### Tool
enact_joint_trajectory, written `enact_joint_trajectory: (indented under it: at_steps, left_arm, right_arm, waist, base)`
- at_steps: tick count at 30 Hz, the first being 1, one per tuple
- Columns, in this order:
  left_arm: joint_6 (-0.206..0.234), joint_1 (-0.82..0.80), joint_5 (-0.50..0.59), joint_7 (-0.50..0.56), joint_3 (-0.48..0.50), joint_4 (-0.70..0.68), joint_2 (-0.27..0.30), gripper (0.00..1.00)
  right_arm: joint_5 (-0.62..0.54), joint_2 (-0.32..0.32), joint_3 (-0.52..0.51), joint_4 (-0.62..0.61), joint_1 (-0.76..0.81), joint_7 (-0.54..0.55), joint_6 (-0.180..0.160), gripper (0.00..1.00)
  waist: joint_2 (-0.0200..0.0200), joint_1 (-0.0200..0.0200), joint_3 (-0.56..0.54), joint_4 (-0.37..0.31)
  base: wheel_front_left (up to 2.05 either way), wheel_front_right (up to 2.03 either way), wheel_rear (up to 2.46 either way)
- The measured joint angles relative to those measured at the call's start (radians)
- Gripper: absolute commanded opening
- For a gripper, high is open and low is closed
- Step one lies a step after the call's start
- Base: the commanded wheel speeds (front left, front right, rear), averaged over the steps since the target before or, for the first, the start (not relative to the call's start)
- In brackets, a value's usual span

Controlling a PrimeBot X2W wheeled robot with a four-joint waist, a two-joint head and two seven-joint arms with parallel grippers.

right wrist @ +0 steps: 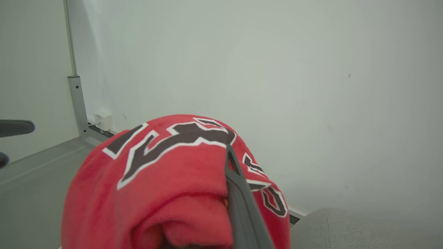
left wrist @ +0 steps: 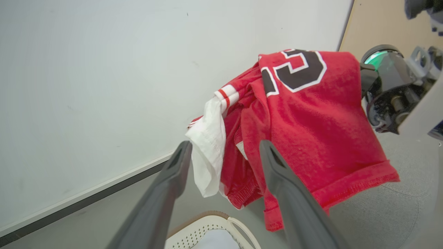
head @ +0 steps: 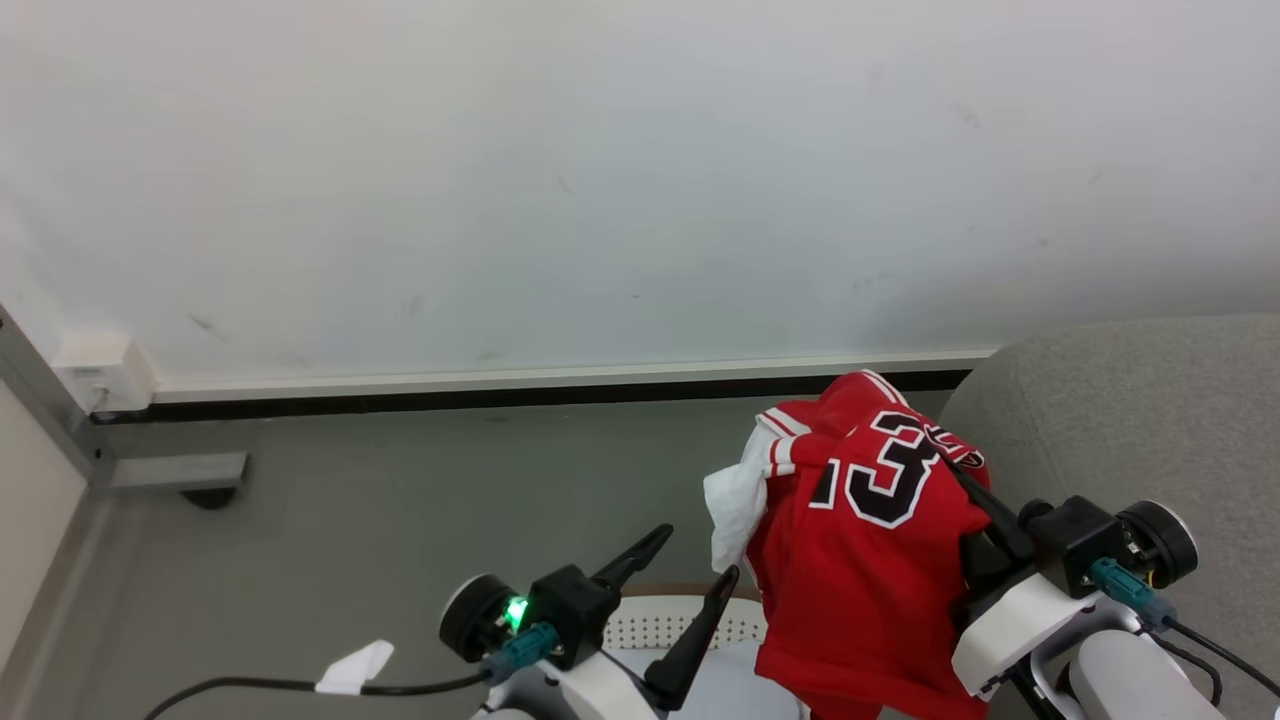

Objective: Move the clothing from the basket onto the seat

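The red jersey [head: 870, 540] with its black 13 hangs in the air, draped over my right gripper [head: 952, 466], which is shut on it. One dark finger [right wrist: 238, 193] lies along the cloth; the other is hidden under it. A white fabric part [left wrist: 209, 152] dangles on the jersey's left side. The jersey [left wrist: 311, 121] is above the cream perforated basket [head: 660, 625], right beside the grey seat [head: 1130, 420]. My left gripper [head: 700, 552] is open over the basket [left wrist: 204, 230], just left of the jersey and holding nothing.
A white wall with a dark baseboard [head: 500, 395] runs behind the grey floor [head: 400, 500]. A metal post [head: 50, 400] and a white outlet box [head: 100, 370] stand at the left. A black cable with a white tag [head: 350, 670] trails from my left wrist.
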Motion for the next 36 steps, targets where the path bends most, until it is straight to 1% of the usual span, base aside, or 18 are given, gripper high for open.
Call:
enact_joint_trajectory:
  at_steps: [5,11,18,23,26,29,36]
  left_arm:
    - [-0.013,0.004,0.020,0.000,0.022,-0.006,-0.006,1.00]
    - [-0.026,0.011,0.035,0.000,0.041,-0.022,-0.019,1.00]
    - [-0.043,0.011,0.048,0.000,0.055,-0.041,-0.034,1.00]
    - [-0.055,0.011,0.053,0.000,0.056,-0.055,-0.053,1.00]
    - [-0.063,0.011,0.054,0.000,0.053,-0.062,-0.062,1.00]
    - [-0.067,0.011,0.058,0.000,0.052,-0.064,-0.067,1.00]
    - [-0.079,0.004,0.072,0.000,0.038,-0.076,-0.080,1.00]
  right_arm:
    - [-0.005,-0.007,-0.016,-0.014,-0.003,0.000,0.000,0.00]
    - [-0.006,-0.032,-0.042,-0.044,-0.009,0.000,0.000,0.00]
    - [-0.002,-0.104,-0.119,-0.100,-0.005,0.000,0.000,0.00]
    - [0.004,-0.157,-0.172,-0.131,0.021,0.000,0.000,0.00]
    - [0.010,-0.177,-0.195,-0.145,0.036,0.003,0.000,0.00]
    - [0.012,-0.183,-0.207,-0.165,0.045,0.010,0.000,0.00]
    - [0.020,-0.189,-0.271,-0.206,0.054,0.034,0.000,0.00]
  waist:
    - [0.0000,0.0000,0.007,-0.043]
    - [0.0000,0.0000,0.017,-0.122]
    - [0.0000,0.0000,0.028,-0.227]
    - [0.0001,0.0000,0.037,-0.285]
    - [0.0000,0.0000,0.044,-0.305]
    - [0.0001,0.0000,0.051,-0.313]
    - [0.0000,0.0000,0.077,-0.304]
  base:
    - [0.00,0.00,0.00]
    - [0.00,0.00,0.00]
    - [0.00,0.00,0.00]
    - [0.00,0.00,0.00]
    - [0.00,0.00,0.00]
    - [0.00,0.00,0.00]
    - [0.00,0.00,0.00]
